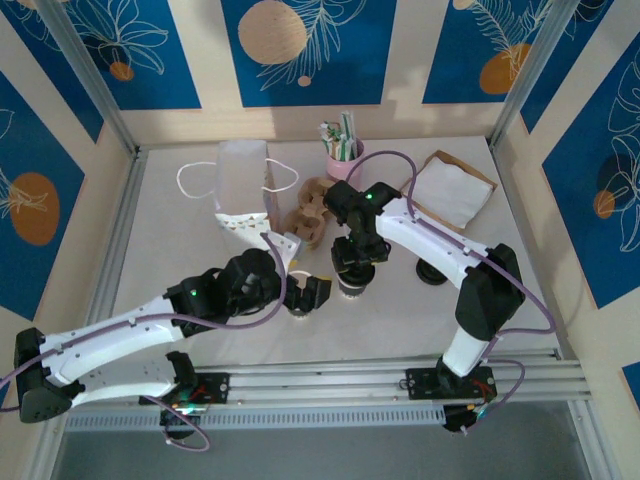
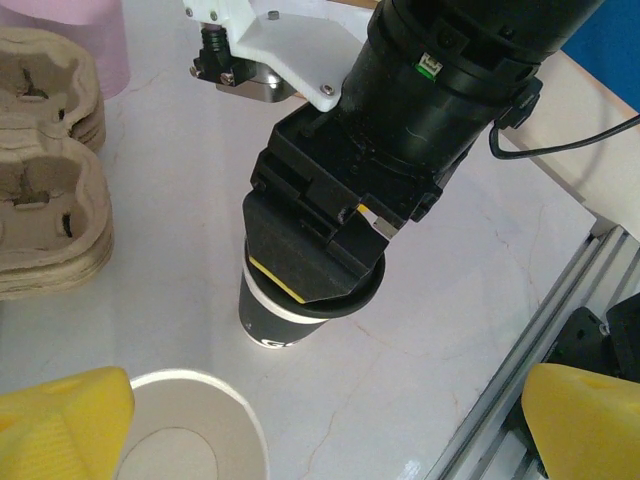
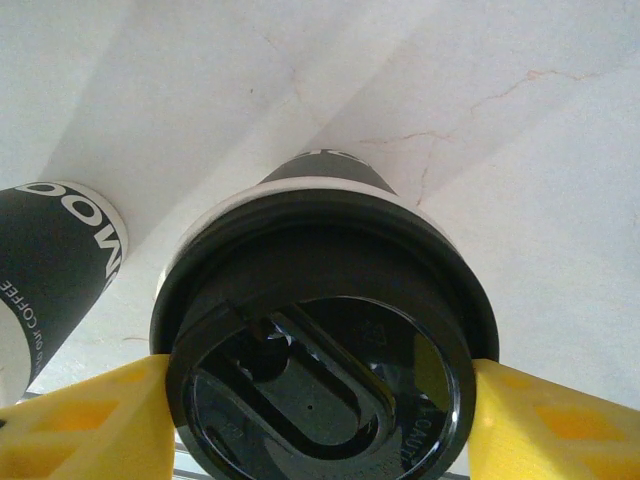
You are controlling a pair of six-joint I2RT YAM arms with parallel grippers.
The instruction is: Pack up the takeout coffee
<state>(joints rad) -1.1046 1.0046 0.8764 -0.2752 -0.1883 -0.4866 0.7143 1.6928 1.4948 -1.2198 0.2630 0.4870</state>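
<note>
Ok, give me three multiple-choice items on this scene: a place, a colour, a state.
1. The cardboard carriers lie: A) beside the white bag; B) inside it; C) on top of it.
2. The coffee cup has a lid coloured: A) pink; B) black; C) white.
3. The right gripper is: A) open, empty; B) closed on the carriers; C) closed on the coffee cup.
Answers: 1A, they sit just right of the bag; 2B, the lid looks black; 3C, its yellow fingers press both sides of the lid.
</note>
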